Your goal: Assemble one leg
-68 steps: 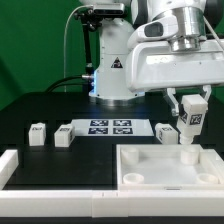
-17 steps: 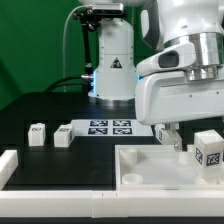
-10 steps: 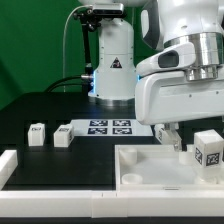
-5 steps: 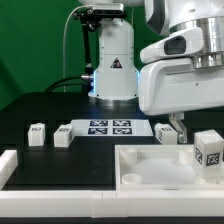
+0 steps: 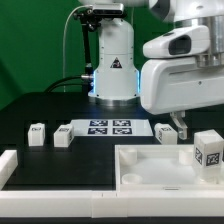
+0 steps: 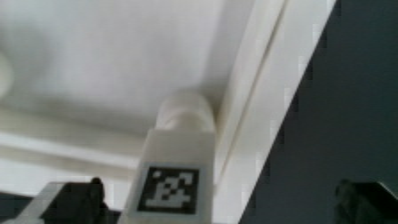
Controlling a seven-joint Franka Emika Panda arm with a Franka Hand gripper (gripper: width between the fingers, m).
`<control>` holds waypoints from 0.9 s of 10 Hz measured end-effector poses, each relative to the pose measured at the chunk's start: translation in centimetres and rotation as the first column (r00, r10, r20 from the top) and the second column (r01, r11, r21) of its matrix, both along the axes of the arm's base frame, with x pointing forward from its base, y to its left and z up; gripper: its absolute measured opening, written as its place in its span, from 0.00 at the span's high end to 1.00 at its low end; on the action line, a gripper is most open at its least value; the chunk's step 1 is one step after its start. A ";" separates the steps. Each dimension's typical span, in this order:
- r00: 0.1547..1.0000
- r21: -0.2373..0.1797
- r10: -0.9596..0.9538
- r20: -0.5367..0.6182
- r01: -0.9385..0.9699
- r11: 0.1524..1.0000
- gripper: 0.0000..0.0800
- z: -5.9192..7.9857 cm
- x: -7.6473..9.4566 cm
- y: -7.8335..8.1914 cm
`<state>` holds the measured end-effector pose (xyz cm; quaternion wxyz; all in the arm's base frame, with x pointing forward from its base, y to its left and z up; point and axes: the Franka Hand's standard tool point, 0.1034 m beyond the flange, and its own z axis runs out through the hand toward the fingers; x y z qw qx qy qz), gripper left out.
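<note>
Against the frame from half a second back, the arm point(image 5: 185, 70) has lifted a little in the exterior view. The lower edge of its white housing sits higher, and the one finger point(image 5: 180, 127) I can see under it has gone up with it. The leg point(image 5: 207, 150) has not moved over the last couple of seconds. It stands at the corner of the big white tray part point(image 5: 150, 172) on the exterior view's right, tag face toward the camera. Nearly seven seconds ago that leg was up in the jaws; now it is free of them.

The jaws are apart. In the wrist view both dark fingertips point(image 6: 71, 197) show at the picture's edge with a wide gap between them. The leg sits below that gap — nearer one fingertip than the other, touching neither. It is close against the tray part's inner wall, its tag in plain sight.

The rest of the black worktop point(image 5: 60, 108) looks as it did before. Two spare legs point(image 5: 37, 133) lie toward the exterior view's left, the marker board point(image 5: 112, 127) is in the middle, and one more block point(image 5: 163, 132) sits just beside the board's right end.
</note>
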<state>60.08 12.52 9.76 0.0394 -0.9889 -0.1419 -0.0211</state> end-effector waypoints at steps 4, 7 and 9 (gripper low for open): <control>1.000 0.003 -0.006 -0.031 0.006 1.000 0.19 -0.4 1.7 0.4; 1.000 0.005 -0.018 -0.018 0.019 1.000 0.19 -1.0 2.1 -0.1; 1.000 0.007 -0.023 -0.009 0.023 1.000 0.19 -1.2 2.3 0.0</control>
